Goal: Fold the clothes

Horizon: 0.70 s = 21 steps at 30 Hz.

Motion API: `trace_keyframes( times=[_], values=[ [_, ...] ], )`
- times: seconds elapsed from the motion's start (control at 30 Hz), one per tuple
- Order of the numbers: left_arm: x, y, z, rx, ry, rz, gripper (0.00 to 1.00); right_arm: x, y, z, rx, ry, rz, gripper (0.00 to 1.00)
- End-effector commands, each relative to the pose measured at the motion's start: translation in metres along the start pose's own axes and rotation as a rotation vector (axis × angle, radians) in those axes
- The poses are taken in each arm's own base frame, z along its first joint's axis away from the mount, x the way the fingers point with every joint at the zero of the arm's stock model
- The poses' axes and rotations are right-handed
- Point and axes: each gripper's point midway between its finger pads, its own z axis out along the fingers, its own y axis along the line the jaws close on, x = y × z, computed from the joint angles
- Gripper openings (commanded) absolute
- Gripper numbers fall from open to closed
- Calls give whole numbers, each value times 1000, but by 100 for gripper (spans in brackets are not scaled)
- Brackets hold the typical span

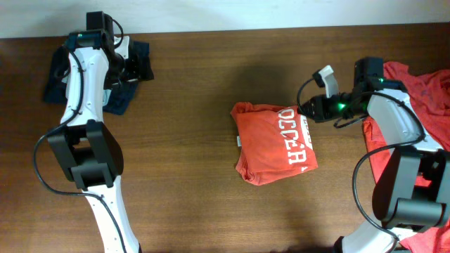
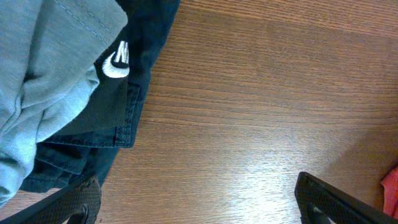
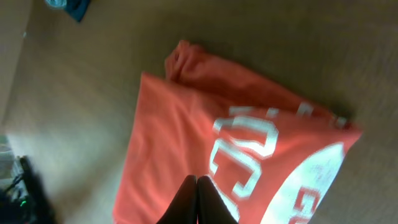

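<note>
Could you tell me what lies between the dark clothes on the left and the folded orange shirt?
Only bare wooden table between the dark clothes and the orange shirt, seen in the overhead view.

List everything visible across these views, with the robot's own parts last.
folded T-shirt: one, orange-red with white block lettering, middle of the table
heaped shirts: count unclear, orange-red, table's right edge, partly under the right arm
dark garment: at least one, navy with a small white logo, far left corner
pale garment: one, light blue-grey, lying on the dark garment
table: one, brown wood
left gripper: one, black fingers, open, above bare wood beside the dark garment
right gripper: one, black, shut, at the folded T-shirt's right edge; any pinched cloth cannot be made out
</note>
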Motion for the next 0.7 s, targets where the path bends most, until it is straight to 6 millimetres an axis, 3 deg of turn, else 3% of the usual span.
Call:
trace_keyframes(
  times=[0.0,0.1,0.33,0.43,0.67],
  values=[
    [-6,0,-9,-3,-27,19,99,-1,0,16,-30,6,20,5],
    [-6,0,-9,-3,-27,19,99,5,-8,36,-37,37,23,5],
    [-6,0,-9,-3,-27,19,99,23,-48,88,8,92,9,5],
    [-6,0,-9,-4,-27,19,99,22,-55,96,9,77,38,5],
    [-6,0,-9,-3,-27,19,99,-22,-15,75,-152,-19,10,4]
  ],
)
